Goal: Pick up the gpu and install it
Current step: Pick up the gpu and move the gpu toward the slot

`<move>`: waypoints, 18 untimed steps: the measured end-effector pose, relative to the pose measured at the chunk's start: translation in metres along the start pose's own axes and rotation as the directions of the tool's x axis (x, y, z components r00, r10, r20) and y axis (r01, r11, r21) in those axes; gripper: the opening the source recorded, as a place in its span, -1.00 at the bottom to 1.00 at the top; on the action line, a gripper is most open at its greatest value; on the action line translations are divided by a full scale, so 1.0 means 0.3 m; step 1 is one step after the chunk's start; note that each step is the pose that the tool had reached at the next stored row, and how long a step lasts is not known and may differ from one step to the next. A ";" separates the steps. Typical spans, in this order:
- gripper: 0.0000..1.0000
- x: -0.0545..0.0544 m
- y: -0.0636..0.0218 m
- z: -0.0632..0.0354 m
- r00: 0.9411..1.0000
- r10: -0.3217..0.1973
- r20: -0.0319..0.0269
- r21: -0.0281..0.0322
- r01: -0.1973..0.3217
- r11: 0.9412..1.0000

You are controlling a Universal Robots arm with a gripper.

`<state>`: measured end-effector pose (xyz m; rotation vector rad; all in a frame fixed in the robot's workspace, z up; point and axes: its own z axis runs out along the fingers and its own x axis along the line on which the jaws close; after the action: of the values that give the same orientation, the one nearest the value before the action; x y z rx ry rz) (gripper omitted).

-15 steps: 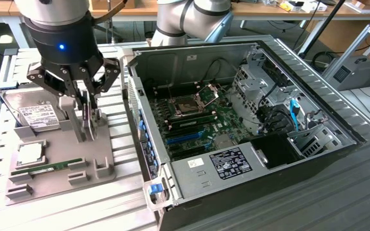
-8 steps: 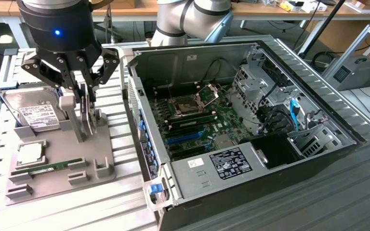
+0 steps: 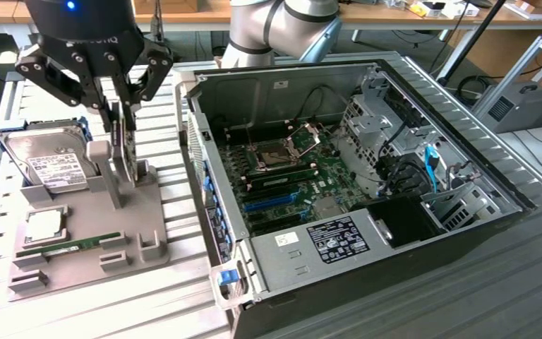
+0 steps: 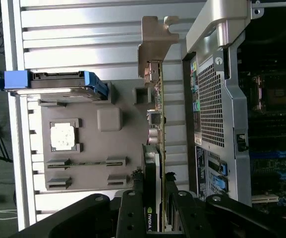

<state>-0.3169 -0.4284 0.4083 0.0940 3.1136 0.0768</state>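
The gpu point(image 3: 130, 150) stands on edge at the back right of the grey fixture tray point(image 3: 87, 219), next to its upright grey post. My gripper point(image 3: 121, 106) reaches down over it from above, with the fingers shut on the card's top edge. In the wrist view the gpu point(image 4: 157, 124) shows edge-on as a thin green board with a black cooler, and its silver bracket point(image 4: 155, 39) is at the far end. The black fingers point(image 4: 133, 208) clamp it from both sides. The open computer case point(image 3: 346, 176) lies to the exterior view's right, motherboard point(image 3: 281, 191) exposed.
On the fixture tray sit a hard drive in a blue frame point(image 3: 50, 166), a square silver processor point(image 3: 43, 224) and a narrow green memory stick point(image 3: 71, 244). The case's perforated rear wall point(image 4: 214, 104) stands close beside the card. Cables and drive cages point(image 3: 412, 162) fill the case's right side.
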 end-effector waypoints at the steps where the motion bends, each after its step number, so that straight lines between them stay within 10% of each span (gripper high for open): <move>1: -0.45 0.000 0.001 -0.012 1.000 -0.001 0.000 0.000 0.001 1.000; 6: -0.45 -0.001 0.003 -0.063 1.000 -0.004 0.000 0.000 0.004 1.000; 18: -0.45 -0.002 0.003 -0.068 1.000 -0.004 0.000 0.000 0.004 1.000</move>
<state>-0.3169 -0.4284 0.4287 0.0881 3.1139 0.0768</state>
